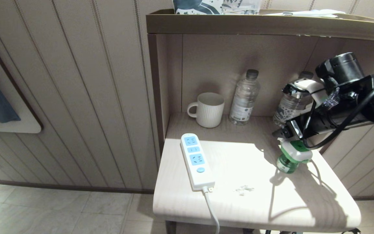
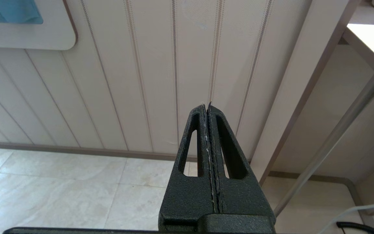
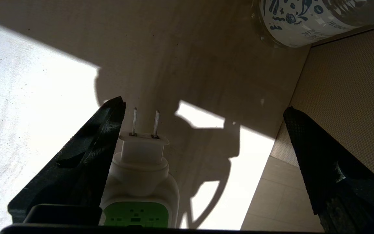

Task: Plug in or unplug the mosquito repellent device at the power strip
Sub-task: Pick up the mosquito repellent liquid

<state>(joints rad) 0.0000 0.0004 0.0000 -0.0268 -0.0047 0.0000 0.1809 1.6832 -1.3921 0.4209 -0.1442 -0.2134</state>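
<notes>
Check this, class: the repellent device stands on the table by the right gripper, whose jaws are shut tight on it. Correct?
Not quite. The right gripper has its jaws wide open, not shut: the right wrist view shows the mosquito repellent device beside one jaw with a broad gap to the other. It does stand on the table.

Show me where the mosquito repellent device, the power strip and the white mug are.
mosquito repellent device (image 1: 293, 152), head view, on its white head.
power strip (image 1: 196, 159), head view, on the lowest blue socket face.
white mug (image 1: 210, 110), head view, on its ribbed side.
</notes>
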